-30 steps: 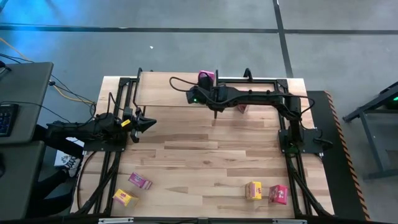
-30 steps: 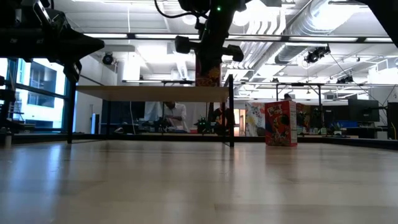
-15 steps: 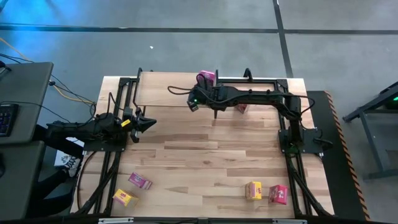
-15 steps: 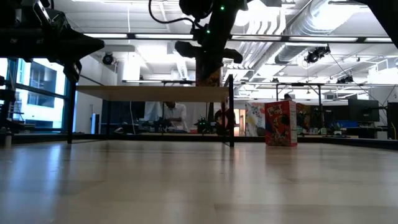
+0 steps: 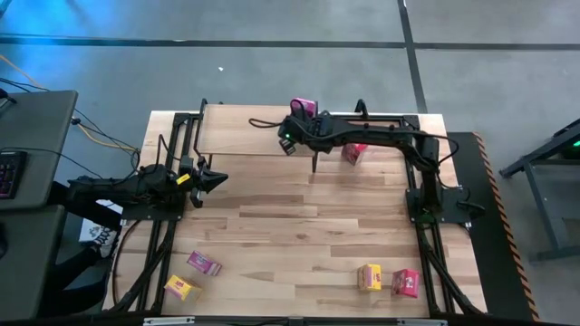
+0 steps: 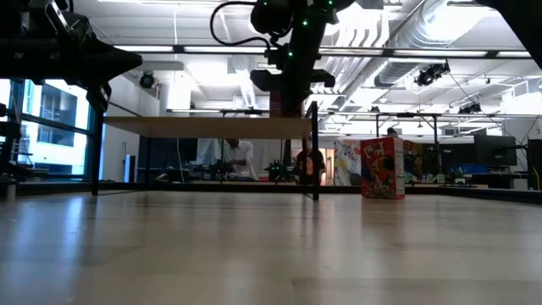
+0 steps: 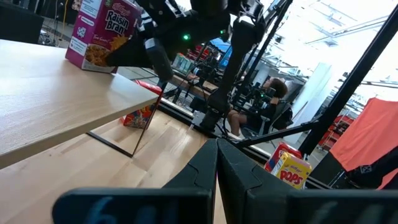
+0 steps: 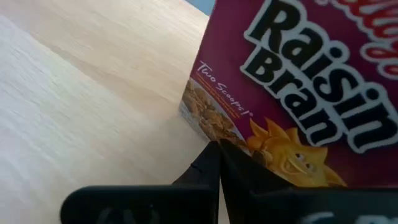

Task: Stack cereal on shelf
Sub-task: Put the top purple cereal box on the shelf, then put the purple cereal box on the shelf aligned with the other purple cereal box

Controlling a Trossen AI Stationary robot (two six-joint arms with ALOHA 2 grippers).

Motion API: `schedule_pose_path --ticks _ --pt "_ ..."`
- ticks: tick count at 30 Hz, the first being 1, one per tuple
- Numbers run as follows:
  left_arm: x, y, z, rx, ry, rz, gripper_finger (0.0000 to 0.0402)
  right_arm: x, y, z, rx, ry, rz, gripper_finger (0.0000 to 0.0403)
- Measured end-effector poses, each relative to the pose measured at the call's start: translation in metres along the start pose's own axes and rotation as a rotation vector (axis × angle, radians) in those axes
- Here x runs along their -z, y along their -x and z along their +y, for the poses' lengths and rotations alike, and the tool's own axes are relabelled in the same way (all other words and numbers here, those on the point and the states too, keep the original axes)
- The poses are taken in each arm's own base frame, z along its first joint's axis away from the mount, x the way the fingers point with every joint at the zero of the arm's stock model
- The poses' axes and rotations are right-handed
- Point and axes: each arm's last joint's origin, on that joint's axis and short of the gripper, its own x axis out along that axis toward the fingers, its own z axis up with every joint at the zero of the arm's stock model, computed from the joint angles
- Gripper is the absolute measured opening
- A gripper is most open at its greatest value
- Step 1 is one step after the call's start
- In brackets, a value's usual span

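Raisin Bran box [image 5: 303, 107] stood upright on the shelf [image 5: 236, 131]. Your right hand [image 5: 294, 125] sat just beside it, fingers closed and holding nothing; your left hand [image 5: 216, 180], also closed, waited over the bench [image 5: 290, 226].

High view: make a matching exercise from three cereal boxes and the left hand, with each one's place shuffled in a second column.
Things:
1. Raisin Bran box
2. magenta box
3. yellow box
4. left hand

Places:
A. on the table, just right of the shelf
B. on the shelf top
C. low right in the high view, beside a pink box
D. over the table's left side, fingers shut, holding nothing

Pairs: 1-B, 2-A, 3-C, 4-D
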Motion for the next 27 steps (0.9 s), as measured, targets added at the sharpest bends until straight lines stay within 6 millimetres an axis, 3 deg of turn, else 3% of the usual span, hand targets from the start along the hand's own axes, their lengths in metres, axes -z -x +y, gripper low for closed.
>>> schedule_pose_path --ticks 21,27 --pt "0.000 0.000 0.000 0.000 0.000 0.000 0.0003 0.002 -0.004 -0.008 -0.017 0.244 0.069 0.0000" --pt "0.000 0.000 0.000 0.000 0.000 0.000 0.0003 0.005 0.020 -0.013 -0.111 0.329 0.119 0.0000"
